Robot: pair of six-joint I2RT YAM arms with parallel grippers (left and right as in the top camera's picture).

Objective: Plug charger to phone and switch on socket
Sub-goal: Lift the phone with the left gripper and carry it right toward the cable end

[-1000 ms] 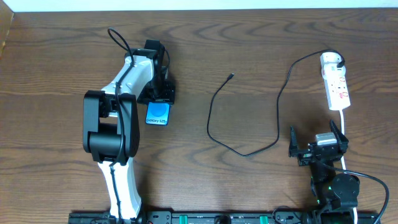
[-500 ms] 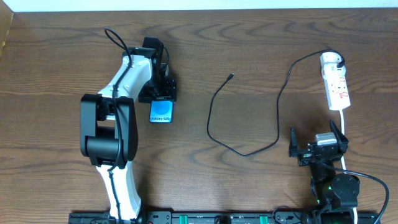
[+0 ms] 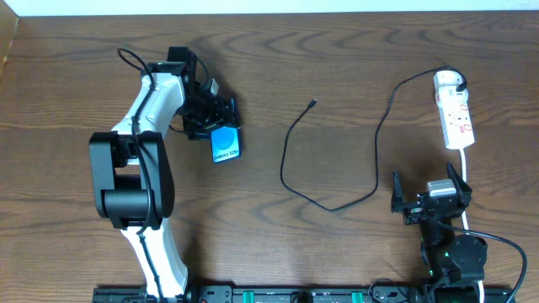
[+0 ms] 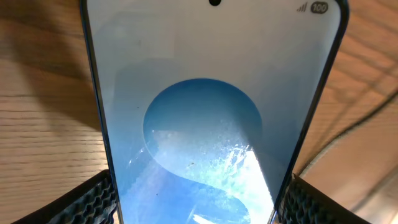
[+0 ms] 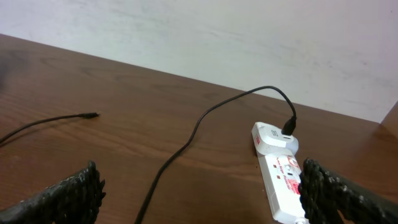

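The phone has a cyan-blue screen and sits in my left gripper, which is shut on its edges. In the left wrist view the phone fills the frame between the two finger pads. The charger's black cable lies looped mid-table, its connector tip free; its white plug sits in the socket, a white power strip at far right. My right gripper is open and empty near the front right. The right wrist view shows the socket and the cable.
The power strip's white cord runs down past my right gripper. The table's back edge meets a white wall.
My left arm has swung left and rotated, and the phone has shifted right and tilted with it. The right arm has not moved.
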